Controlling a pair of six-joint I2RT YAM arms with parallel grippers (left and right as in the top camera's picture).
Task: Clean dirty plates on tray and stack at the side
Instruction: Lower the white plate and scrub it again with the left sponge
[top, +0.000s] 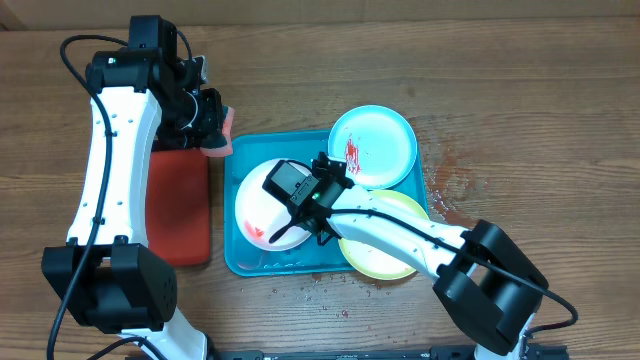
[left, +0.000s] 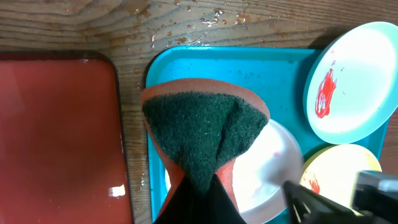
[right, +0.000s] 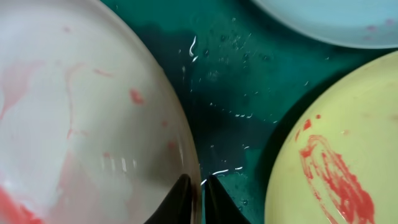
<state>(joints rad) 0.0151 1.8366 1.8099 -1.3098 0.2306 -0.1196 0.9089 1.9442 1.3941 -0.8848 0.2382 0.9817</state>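
Observation:
Three plates lie on the cyan tray (top: 262, 150): a white plate (top: 258, 205) at the left, a cyan plate (top: 380, 140) with a red smear at the back right, a lime green plate (top: 385, 262) at the front right. My right gripper (right: 198, 186) is slightly open at the white plate's rim (right: 93, 112), one finger on each side. My left gripper (top: 212, 125) is shut on a green and orange sponge (left: 202, 134) and holds it above the tray's back left corner (left: 161, 68). The white plate (left: 267, 168) still shows faint pink smears.
A red tray (top: 180, 205) with a dark rim lies just left of the cyan tray, under the left arm. Water drops and red specks mark the wooden table (top: 445, 190) right of and in front of the tray.

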